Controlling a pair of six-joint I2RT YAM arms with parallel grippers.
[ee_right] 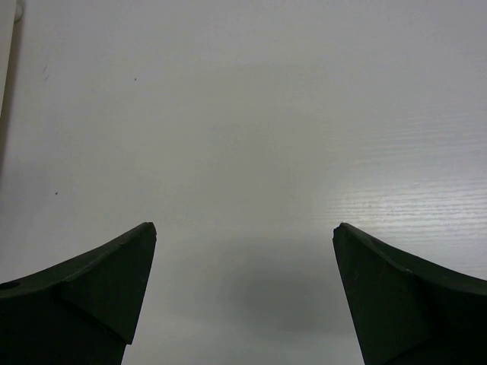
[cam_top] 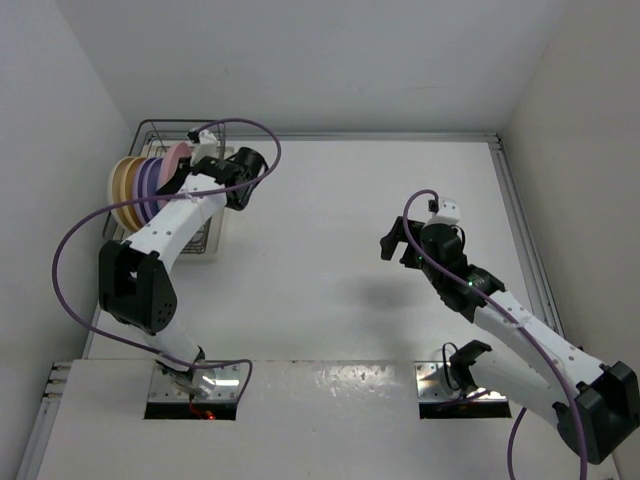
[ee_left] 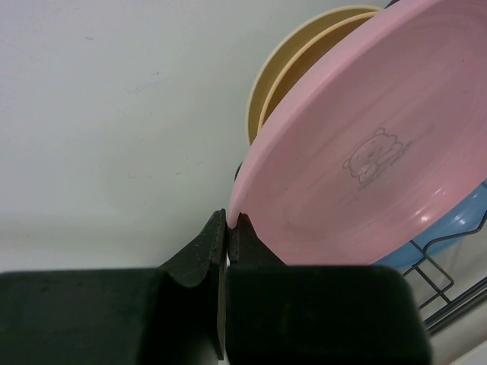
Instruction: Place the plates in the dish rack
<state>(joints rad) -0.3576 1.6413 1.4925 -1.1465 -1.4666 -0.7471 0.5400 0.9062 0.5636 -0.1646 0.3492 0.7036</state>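
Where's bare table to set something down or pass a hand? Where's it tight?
Free: the table between the dish rack and the right gripper, plus the strip along the back wall. Tight: far-left corner, where the left gripper grips the pink plate among the racked plates.

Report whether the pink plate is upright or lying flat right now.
Upright: the round pink plastic plate is on edge at the dark grey wire dish rack, rim pinched by the left gripper.
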